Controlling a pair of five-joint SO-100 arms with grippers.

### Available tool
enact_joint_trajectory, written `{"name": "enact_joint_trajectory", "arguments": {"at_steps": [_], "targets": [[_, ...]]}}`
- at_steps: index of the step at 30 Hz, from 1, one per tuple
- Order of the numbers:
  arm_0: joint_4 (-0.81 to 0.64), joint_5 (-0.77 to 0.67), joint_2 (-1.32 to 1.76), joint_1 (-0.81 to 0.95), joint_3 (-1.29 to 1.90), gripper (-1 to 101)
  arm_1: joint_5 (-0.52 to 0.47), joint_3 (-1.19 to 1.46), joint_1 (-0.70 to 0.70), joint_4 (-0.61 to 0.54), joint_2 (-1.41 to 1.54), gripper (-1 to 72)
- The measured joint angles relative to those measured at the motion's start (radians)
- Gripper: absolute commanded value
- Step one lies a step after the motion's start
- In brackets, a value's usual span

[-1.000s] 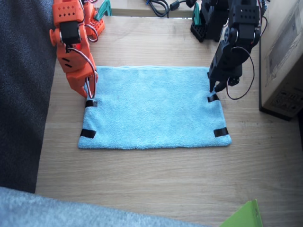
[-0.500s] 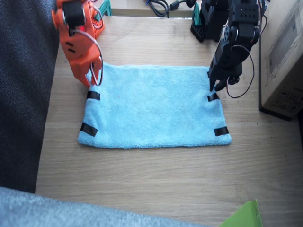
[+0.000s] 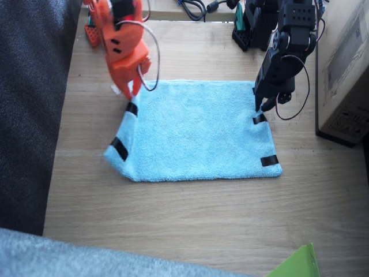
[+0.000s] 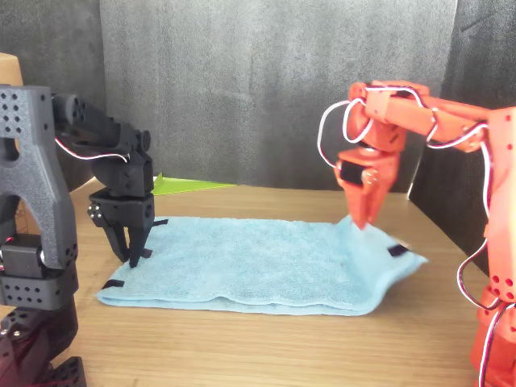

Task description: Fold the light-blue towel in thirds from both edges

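Note:
The light-blue towel (image 3: 196, 133) (image 4: 258, 258) lies on the wooden table (image 3: 190, 219). One short edge, marked by black tape strips (image 3: 119, 148), is raised off the table. My right gripper (image 3: 130, 92) (image 4: 359, 222), orange, is shut on that edge near its far corner and holds it up. The opposite short edge, with tape strips (image 3: 268, 161), lies flat. My left gripper (image 3: 260, 109) (image 4: 133, 258), black, points down at that flat edge by its middle strip. Its fingers stand slightly apart, with the tips at the cloth.
A cardboard box (image 3: 346, 69) stands just beyond the left arm. Dark fabric (image 3: 29, 115) runs along the table's other side. A green sheet corner (image 3: 294, 265) and greyish-blue fabric (image 3: 57, 254) lie at the near edge. Cables (image 3: 193, 7) lie at the far edge.
My right gripper closed on the towel's edge, rose and moved inward over the towel, dragging that edge up and toward the middle. The left arm has stayed still.

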Motion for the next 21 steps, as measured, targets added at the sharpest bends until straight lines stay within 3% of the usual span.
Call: {"name": "enact_joint_trajectory", "arguments": {"at_steps": [21], "targets": [[-0.012,-0.008,0.002,0.0,0.015,0,-0.032,-0.463,0.206,0.009,-0.311,-0.1]]}}
